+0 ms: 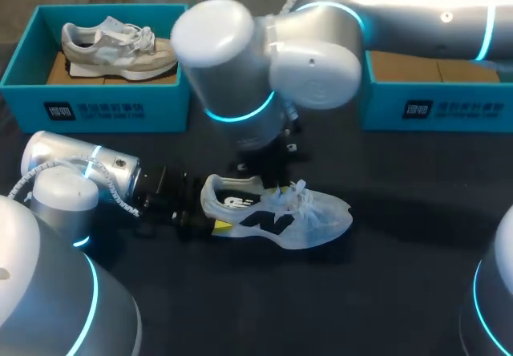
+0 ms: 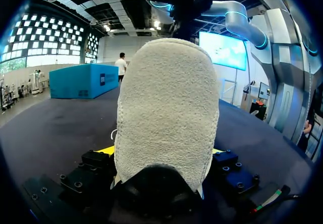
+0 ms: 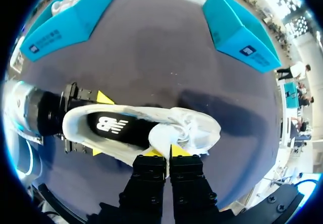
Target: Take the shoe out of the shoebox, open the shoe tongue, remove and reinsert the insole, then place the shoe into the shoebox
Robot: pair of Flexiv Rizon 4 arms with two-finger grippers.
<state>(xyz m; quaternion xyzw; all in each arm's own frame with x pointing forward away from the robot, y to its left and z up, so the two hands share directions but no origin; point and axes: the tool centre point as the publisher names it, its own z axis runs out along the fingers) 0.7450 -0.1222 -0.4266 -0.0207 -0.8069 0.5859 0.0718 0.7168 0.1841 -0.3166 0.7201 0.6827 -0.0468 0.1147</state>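
Pincers: left pincer (image 3: 100, 124) clamps shoe (image 1: 276, 212) heel; right pincer (image 3: 165, 152) nearly closed, pinching tongue (image 3: 160, 133).

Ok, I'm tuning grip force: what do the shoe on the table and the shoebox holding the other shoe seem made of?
The shoe: upper looks like thin white mesh, matte, partly see-through at the toe; heel lining looks like looped terry cloth. The shoebox: probably cardboard, smooth teal outside, raw brown inside.

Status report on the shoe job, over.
Left gripper shut on shoe heel. Right gripper shut on tongue. Shoe on table, insole inside.
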